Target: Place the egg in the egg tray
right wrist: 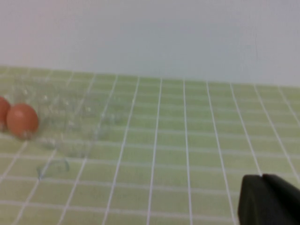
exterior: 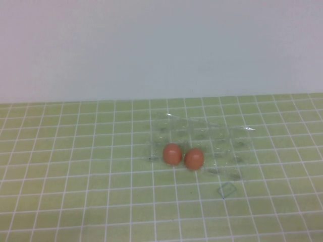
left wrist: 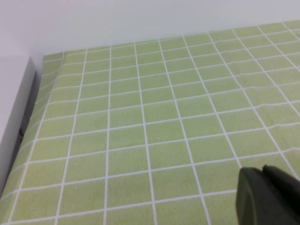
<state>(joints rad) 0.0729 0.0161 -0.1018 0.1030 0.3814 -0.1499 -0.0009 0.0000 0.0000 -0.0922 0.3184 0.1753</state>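
Two orange-brown eggs sit side by side in the near left part of the clear egg tray [exterior: 217, 135]: the left egg [exterior: 172, 154] and the right egg [exterior: 194, 159]. The right wrist view shows the tray [right wrist: 77, 117] with one egg [right wrist: 22, 120] and the edge of the other egg [right wrist: 2, 112]. My right gripper [right wrist: 261, 177] is shut and empty, high over the mat well to the right of the tray. My left gripper [left wrist: 263, 168] is shut and empty over bare mat. Neither gripper shows in the high view.
A green mat with a white grid [exterior: 75, 176] covers the table. A small clear square scrap [exterior: 227, 190] lies just in front of the tray. A white wall stands behind. A grey raised edge [left wrist: 16, 126] borders the mat in the left wrist view.
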